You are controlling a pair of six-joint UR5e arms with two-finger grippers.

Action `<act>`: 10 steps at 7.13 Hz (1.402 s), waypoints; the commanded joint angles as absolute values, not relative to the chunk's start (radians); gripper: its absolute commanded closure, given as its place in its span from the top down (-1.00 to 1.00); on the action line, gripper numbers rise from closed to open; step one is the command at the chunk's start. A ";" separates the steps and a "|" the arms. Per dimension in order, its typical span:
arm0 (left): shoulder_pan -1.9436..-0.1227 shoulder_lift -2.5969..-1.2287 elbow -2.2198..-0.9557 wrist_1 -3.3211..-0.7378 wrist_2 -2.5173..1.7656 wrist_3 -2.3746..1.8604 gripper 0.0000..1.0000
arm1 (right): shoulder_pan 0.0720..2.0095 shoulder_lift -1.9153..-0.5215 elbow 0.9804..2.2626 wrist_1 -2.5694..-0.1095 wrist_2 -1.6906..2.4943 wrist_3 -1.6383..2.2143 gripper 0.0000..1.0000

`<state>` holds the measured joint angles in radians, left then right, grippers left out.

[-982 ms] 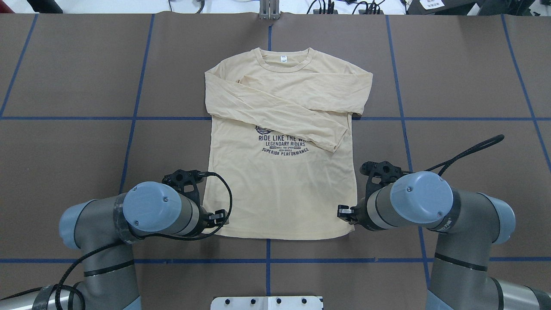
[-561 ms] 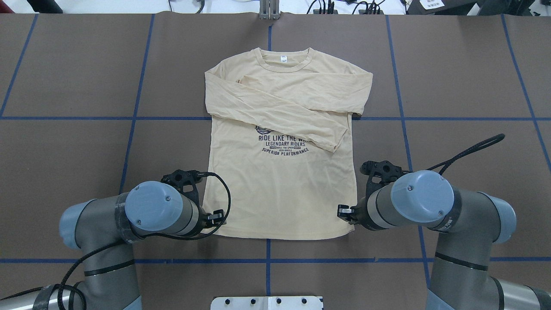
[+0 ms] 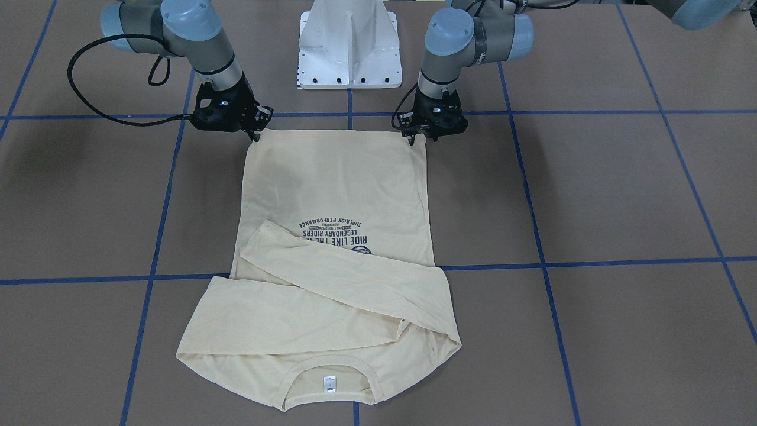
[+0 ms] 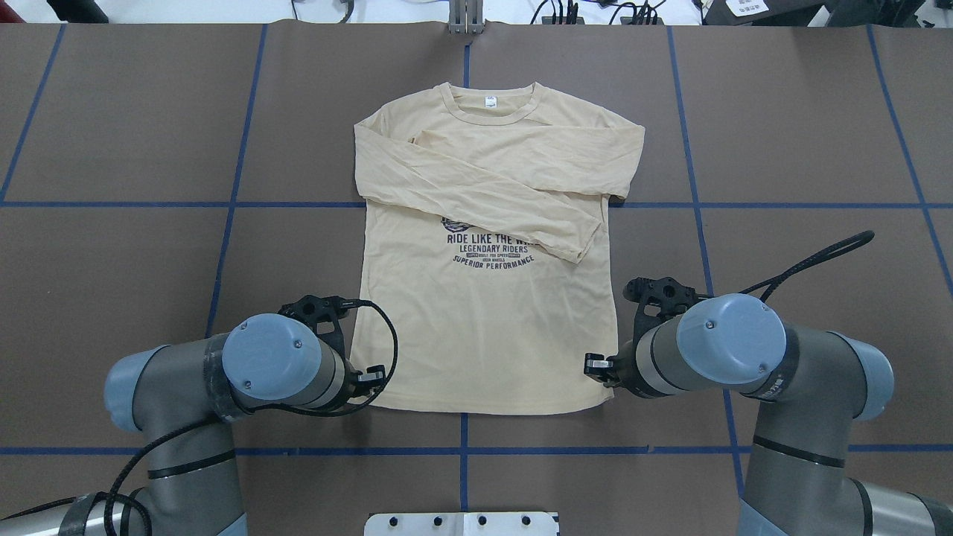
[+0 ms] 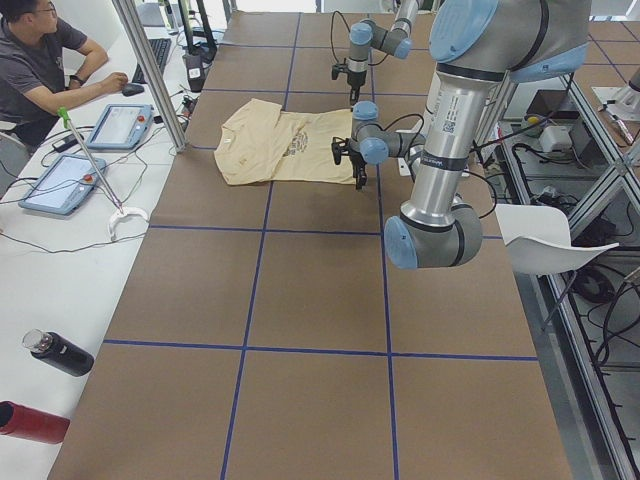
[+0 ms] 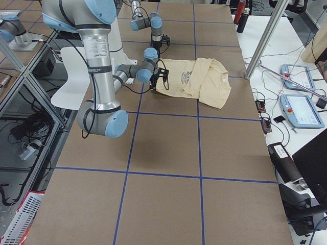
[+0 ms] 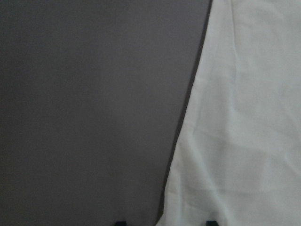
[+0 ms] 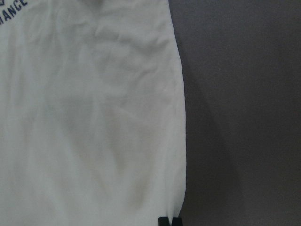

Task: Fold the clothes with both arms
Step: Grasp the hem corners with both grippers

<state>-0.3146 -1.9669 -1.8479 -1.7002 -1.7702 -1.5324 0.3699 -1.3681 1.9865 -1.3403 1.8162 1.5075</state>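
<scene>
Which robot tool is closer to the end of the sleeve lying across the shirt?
Right. The right tool is at the T-shirt hem corner on the same side as the cuff; the left tool is at the opposite corner.

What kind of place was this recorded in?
Probably a robotics lab: a brown table gridded with blue tape, a teach pendant on the side bench, and a person seated there.

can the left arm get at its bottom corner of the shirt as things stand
Probably yes: the left gripper hangs open right at the hem corner of the shirt, with nothing between them.
</scene>
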 commanded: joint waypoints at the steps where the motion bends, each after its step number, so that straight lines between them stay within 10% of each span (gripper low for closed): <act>1: -0.313 -1.968 -1.853 -1.698 -1.770 -1.532 -0.45 | 0.373 -1.370 1.987 -1.341 1.818 1.503 -1.00; 3: -0.313 -1.968 -1.855 -1.698 -1.770 -1.525 -1.00 | 0.374 -1.370 1.987 -1.341 1.818 1.500 -1.00; 10: -0.316 -1.956 -2.000 -1.706 -1.787 -1.526 -1.00 | 0.403 -1.376 2.016 -1.341 1.914 1.496 -1.00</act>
